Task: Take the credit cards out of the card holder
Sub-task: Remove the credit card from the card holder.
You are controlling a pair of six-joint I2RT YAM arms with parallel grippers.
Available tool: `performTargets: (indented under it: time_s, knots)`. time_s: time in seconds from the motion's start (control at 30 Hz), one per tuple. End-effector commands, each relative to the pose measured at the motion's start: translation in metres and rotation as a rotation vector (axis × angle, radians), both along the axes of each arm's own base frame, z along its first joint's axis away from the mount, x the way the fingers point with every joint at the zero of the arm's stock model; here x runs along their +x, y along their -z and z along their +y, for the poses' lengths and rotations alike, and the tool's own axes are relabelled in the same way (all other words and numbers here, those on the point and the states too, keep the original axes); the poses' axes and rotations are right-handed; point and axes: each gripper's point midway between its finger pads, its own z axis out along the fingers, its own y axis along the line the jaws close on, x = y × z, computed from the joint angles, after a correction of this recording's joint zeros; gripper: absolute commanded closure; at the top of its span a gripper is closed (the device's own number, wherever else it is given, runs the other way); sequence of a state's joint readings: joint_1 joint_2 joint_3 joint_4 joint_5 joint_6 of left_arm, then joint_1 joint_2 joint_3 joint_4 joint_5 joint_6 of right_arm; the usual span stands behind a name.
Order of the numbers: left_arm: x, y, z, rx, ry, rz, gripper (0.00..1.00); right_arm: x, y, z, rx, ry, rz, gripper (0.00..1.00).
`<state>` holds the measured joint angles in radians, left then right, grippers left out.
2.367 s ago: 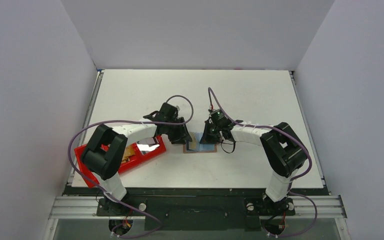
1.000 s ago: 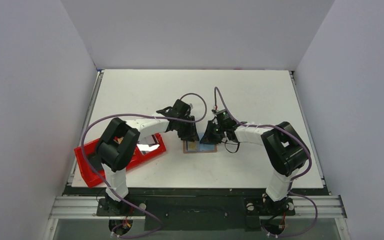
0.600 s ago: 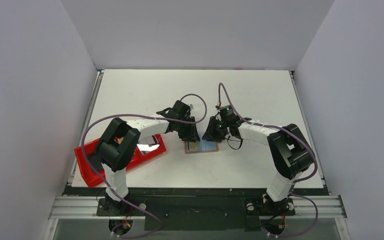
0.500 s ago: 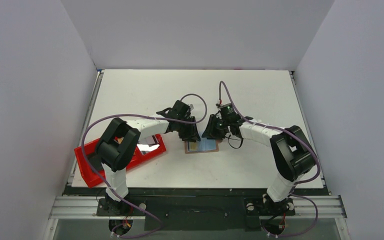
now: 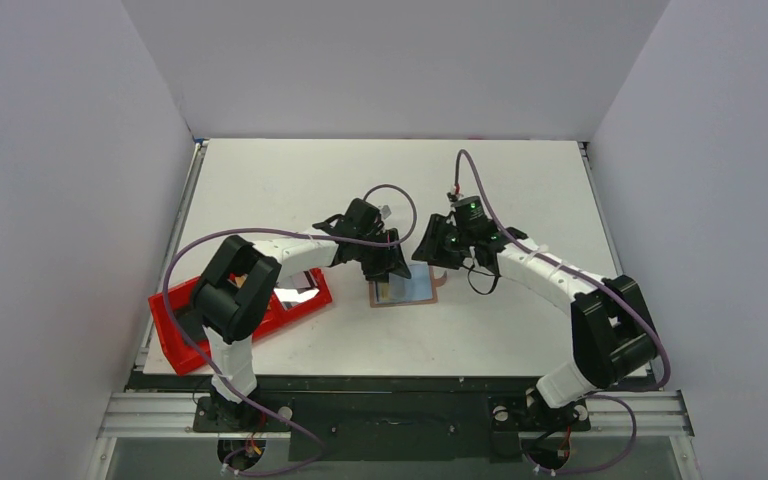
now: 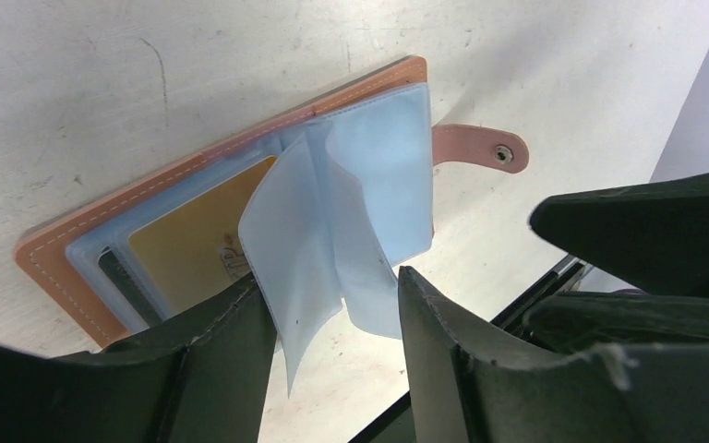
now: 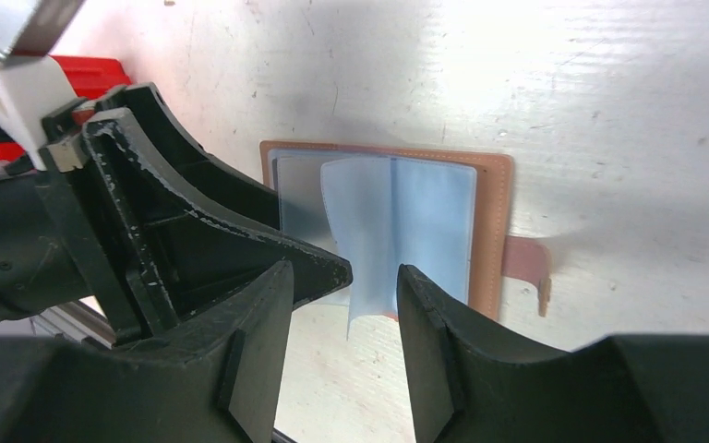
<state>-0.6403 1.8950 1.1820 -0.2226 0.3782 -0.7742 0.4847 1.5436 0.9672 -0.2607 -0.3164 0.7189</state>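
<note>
The tan card holder [image 5: 405,291] lies open on the table, its pale blue sleeves fanned up and its snap tab [image 6: 480,148] sticking out. It also shows in the left wrist view [image 6: 74,242] and the right wrist view [image 7: 491,231]. A yellowish card [image 6: 198,249] sits in a sleeve on the left page. My left gripper [image 6: 332,314] is open, straddling a raised sleeve [image 6: 300,231], one finger on the left page. My right gripper [image 7: 342,305] is open and empty, above the holder's right side. In the top view the left gripper [image 5: 388,270] and right gripper [image 5: 432,256] face each other over the holder.
A red tray [image 5: 182,340] lies at the near left under the left arm, with a shiny card [image 5: 296,294] in it. White walls close in the table on three sides. Purple cables loop over both arms.
My left gripper has moved slightly right over the holder. My right gripper has lifted and drawn back to the right, and the holder's right page now shows.
</note>
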Motion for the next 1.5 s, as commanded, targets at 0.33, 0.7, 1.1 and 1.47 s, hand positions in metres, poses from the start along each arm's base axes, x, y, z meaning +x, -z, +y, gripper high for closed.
performTargets:
  time_s: [0.33,0.7,1.1,1.47]
  knots:
    - [0.012,-0.044,-0.037,-0.132,0.052,-0.08,0.43,0.009,-0.04,-0.025,-0.013,0.082,-0.109,0.58]
    - [0.017,-0.039,-0.06,-0.138,0.082,-0.066,0.4,0.005,-0.044,-0.039,-0.019,0.118,-0.12,0.58]
    - [0.014,-0.01,-0.083,-0.16,0.095,0.001,0.39,-0.004,-0.04,-0.059,-0.037,0.166,-0.119,0.58]
    - [0.023,-0.059,-0.054,-0.157,0.058,-0.098,0.38,-0.003,-0.043,-0.054,-0.019,0.144,-0.119,0.58]
